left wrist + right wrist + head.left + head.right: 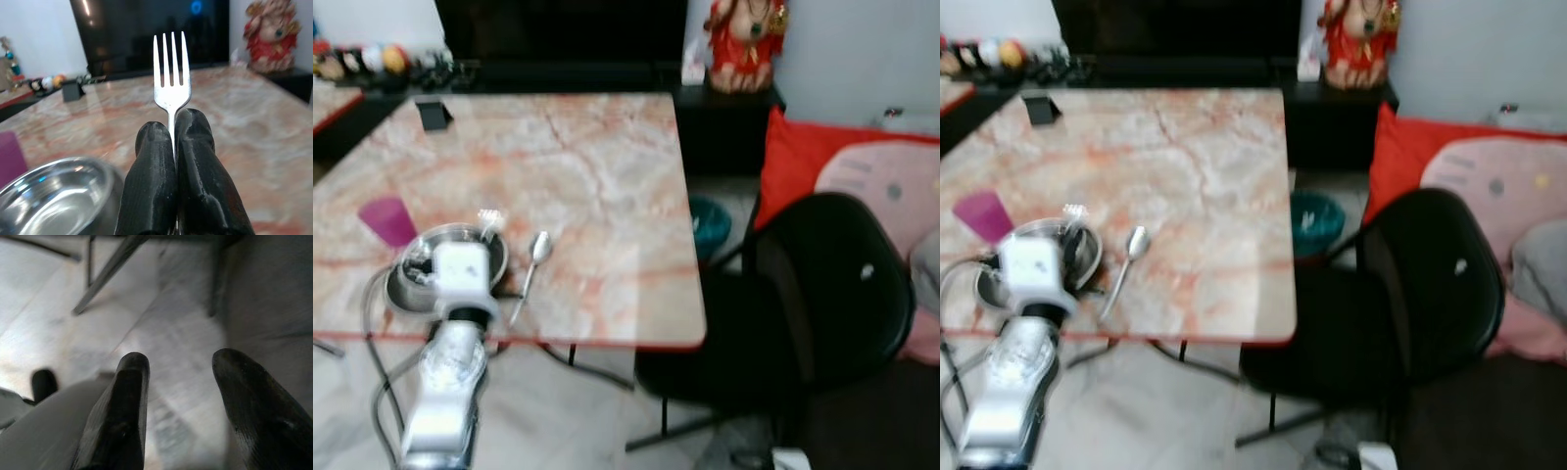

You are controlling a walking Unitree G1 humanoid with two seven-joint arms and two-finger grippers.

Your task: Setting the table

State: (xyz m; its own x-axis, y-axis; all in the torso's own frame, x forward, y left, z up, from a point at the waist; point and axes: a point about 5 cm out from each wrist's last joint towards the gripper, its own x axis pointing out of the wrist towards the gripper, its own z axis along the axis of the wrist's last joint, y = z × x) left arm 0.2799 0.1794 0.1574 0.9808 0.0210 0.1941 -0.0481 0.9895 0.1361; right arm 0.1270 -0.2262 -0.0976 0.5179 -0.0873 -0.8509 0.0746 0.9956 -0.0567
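A: What could go wrong from here?

B: The left claw (pixel 171 161) is clamped on the fork (pixel 171 68) high on its handle, so the tines stand up free beyond the fingertips. With that narrow pinch I'd judge the fork could swivel or slip as it is lowered. It hangs over the steel bowl (pixel 445 262), near the front left corner of the marble surface (pixel 587 166), so a slip would likely drop it into the bowl or onto the floor (the front edge is close).

A: Biggest thing around first?

B: The black chair (pixel 803 304) at the surface's right side, with an orange cushion (pixel 793 162) behind it. Neither lies in the arm's way. A teal bin (pixel 710 225) sits on the floor between them and the surface.

A: And on the surface itself?

B: The bowl, then a purple cup (pixel 386 219) just beside it on the left, then a spoon (pixel 530 269) just right of the bowl. So the spots flanking the bowl are both taken; a careless set-down could nudge the spoon. A small black holder (pixel 433 114) stands well apart at the far edge.

A: The other arm?

B: The right claw (pixel 181 396) hangs idle, fingers spread, looking at floor.
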